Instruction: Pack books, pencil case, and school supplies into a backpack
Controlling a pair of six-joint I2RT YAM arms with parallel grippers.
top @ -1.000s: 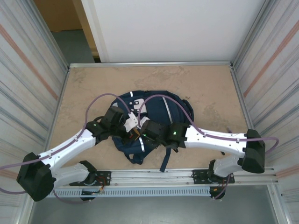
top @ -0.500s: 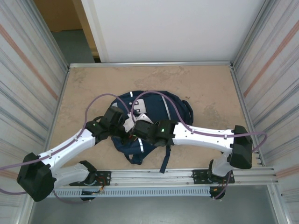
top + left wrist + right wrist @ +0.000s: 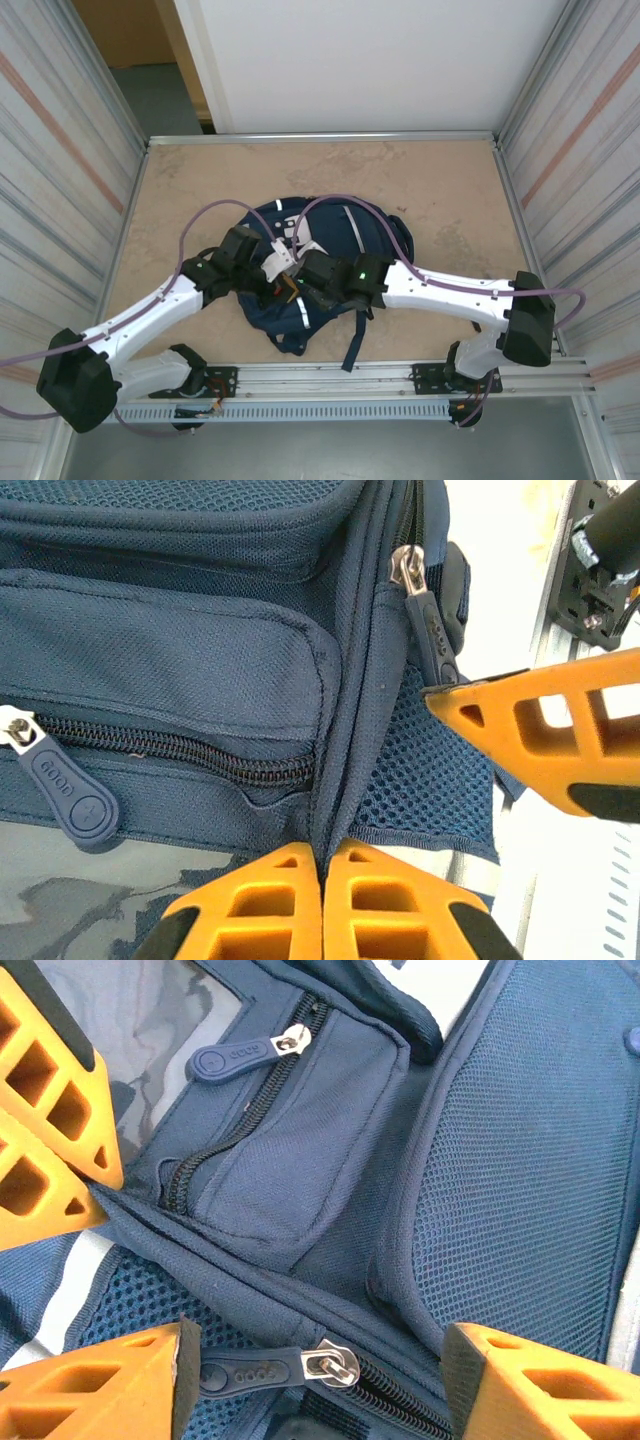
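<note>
- Top external view: the navy backpack [image 3: 378, 232] lies flat on the tan bench [image 3: 450, 190], toward its near edge. Its dark straps [image 3: 352, 345] trail toward the arm bases.
- Left wrist view: a front pocket [image 3: 170, 670] is zipped shut, with a rounded blue zipper pull [image 3: 68, 790] at the end of the zip. A mesh side panel [image 3: 420, 770] lies just beside the pocket.
- Right wrist view: a second zipper pull [image 3: 250, 1370] with a metal slider lies along the zip next to the mesh.
- Clenched, the left gripper [image 3: 322, 875] grasps a ridge of backpack fabric at the seam between pocket and mesh, orange fingers pressed together.
- Released, the right gripper [image 3: 315, 1365] has its jaws well apart, and the second zipper pull and slider lie between them. One tip is just beside the pull's end; whether it touches cannot be told.
- An aluminium rail [image 3: 400, 375] runs along the bench's near edge.
</note>
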